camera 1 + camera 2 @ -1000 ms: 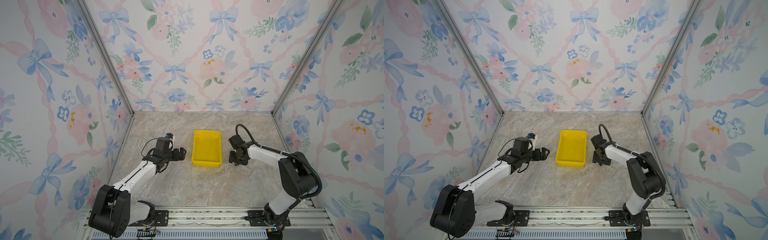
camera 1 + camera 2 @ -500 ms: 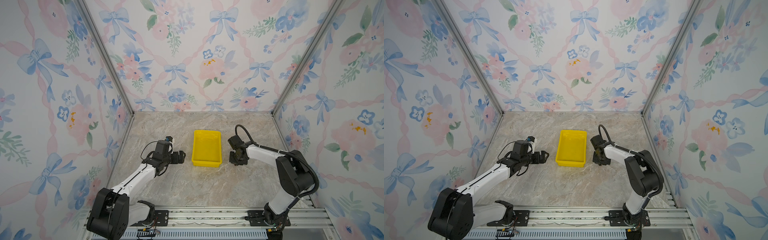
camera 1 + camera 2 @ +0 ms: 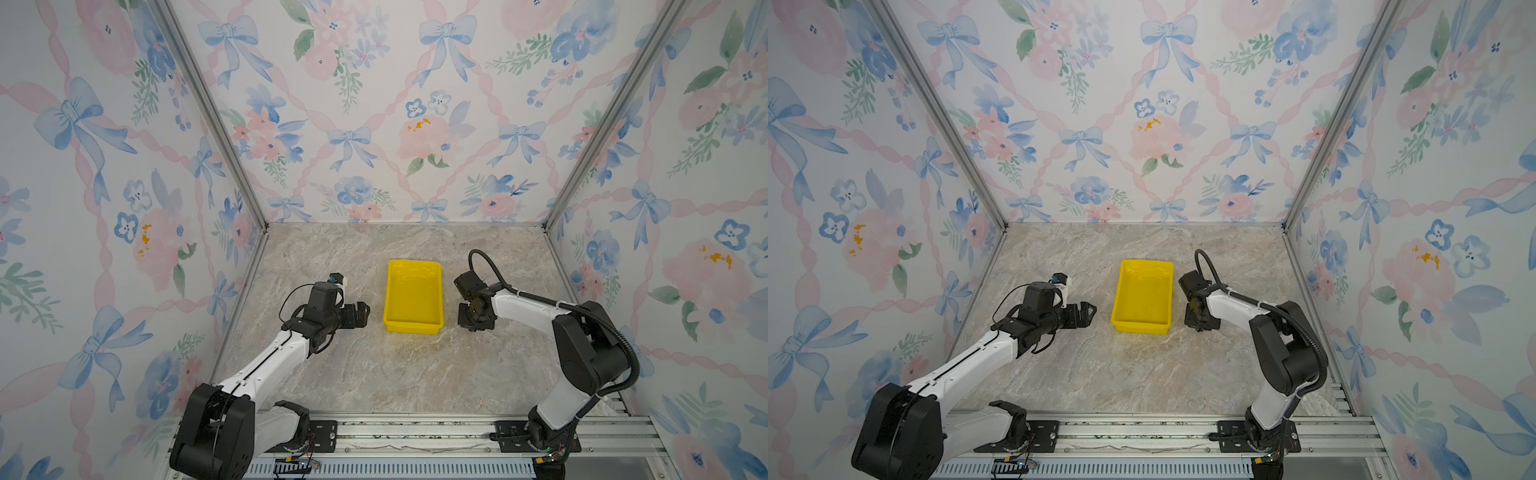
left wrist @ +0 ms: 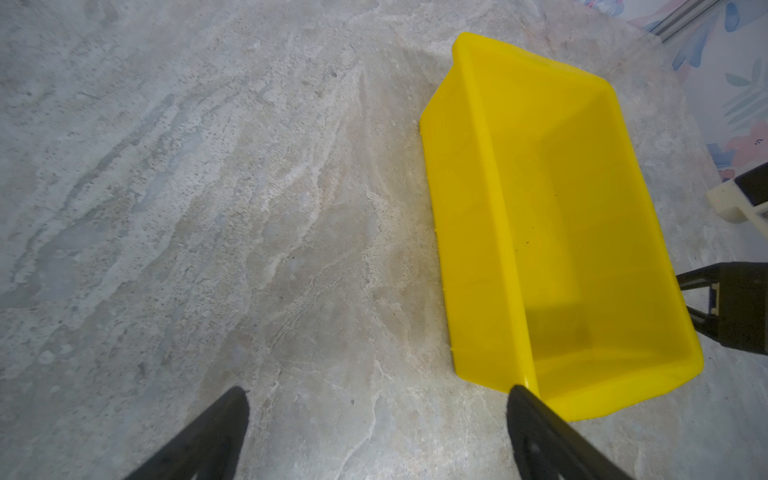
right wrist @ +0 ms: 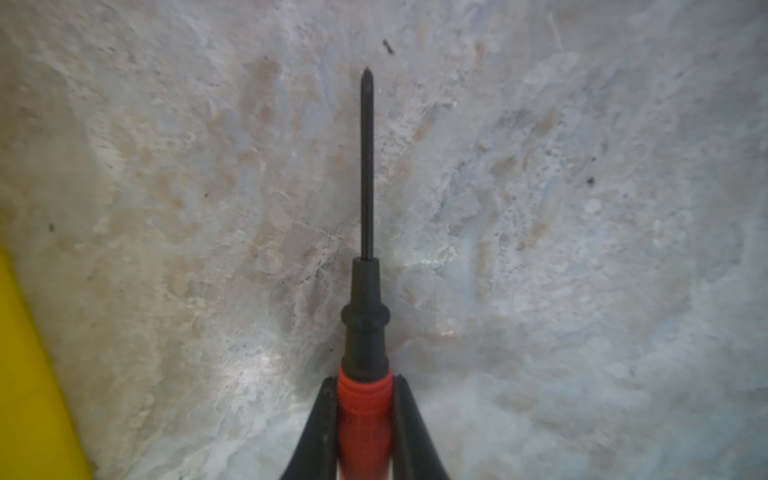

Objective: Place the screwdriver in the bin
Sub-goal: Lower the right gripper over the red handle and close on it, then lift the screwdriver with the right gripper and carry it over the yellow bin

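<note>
**Top views.** The right gripper [image 3: 476, 321] sits low on the marble table [image 3: 374, 374], just beside the long right-hand wall of the bin [image 3: 413, 329]. It covers the screwdriver, which is not visible in either top view. The gripper is at the same spot as a second ago, so the change is in its jaws and not in its place. The left gripper [image 3: 362, 312] hangs near the bin's opposite wall without touching it. Its jaws are spread and hold nothing. The bin floor is bare in both top views.

**Left wrist view.** The left gripper's two fingertips stand wide apart over bare table, and the bin's near corner lies just past one of them. Nothing lies in the bin.

**Right wrist view.** The screwdriver [image 5: 365, 324] points away from the camera over the table, outside the bin. Its red-orange handle is clamped between the two black fingers [image 5: 322, 419], while the collar and shaft stand free ahead. The jaws, apart a second ago, are now closed on the handle. A yellow strip of bin wall shows at the frame's edge.

**Reading.** The grasp appears made, and the lift over the low wall and the release are not yet done.
</note>
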`<action>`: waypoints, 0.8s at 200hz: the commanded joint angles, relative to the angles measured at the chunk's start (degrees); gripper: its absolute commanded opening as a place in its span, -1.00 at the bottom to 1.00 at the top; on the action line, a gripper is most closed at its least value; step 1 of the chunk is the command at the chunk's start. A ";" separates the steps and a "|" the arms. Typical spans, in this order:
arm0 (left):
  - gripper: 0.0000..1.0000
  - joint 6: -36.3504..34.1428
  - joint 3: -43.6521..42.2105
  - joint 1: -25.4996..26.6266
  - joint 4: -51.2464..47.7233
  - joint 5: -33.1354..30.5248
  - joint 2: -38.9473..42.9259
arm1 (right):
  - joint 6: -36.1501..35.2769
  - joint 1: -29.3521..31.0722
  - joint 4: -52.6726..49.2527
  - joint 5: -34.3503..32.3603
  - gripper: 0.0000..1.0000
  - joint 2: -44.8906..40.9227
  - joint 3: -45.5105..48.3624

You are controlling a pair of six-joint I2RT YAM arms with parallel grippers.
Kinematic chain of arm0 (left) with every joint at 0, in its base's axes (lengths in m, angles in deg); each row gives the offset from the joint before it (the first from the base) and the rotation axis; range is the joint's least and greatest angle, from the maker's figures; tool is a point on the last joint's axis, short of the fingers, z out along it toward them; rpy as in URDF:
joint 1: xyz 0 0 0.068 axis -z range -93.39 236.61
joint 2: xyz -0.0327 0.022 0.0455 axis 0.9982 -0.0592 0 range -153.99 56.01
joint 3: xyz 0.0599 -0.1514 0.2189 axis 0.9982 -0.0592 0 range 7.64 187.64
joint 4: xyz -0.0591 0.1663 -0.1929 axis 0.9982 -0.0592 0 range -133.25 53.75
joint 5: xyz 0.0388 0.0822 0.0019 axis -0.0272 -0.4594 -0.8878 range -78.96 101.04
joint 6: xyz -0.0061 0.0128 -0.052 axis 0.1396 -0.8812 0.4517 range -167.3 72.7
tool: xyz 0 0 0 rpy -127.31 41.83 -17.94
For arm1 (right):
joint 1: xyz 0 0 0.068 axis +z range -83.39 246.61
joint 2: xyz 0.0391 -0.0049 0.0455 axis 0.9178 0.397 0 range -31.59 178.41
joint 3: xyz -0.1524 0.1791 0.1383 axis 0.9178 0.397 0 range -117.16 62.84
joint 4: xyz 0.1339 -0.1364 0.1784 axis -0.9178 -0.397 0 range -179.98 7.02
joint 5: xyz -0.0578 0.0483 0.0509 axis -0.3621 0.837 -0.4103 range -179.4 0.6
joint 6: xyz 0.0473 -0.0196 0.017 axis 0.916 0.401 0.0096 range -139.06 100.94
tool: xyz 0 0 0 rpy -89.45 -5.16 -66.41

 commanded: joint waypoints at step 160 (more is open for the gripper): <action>0.95 -14.28 -7.58 5.76 6.57 12.62 14.90 | 6.01 11.34 -7.65 -6.03 -0.89 -3.79 -19.77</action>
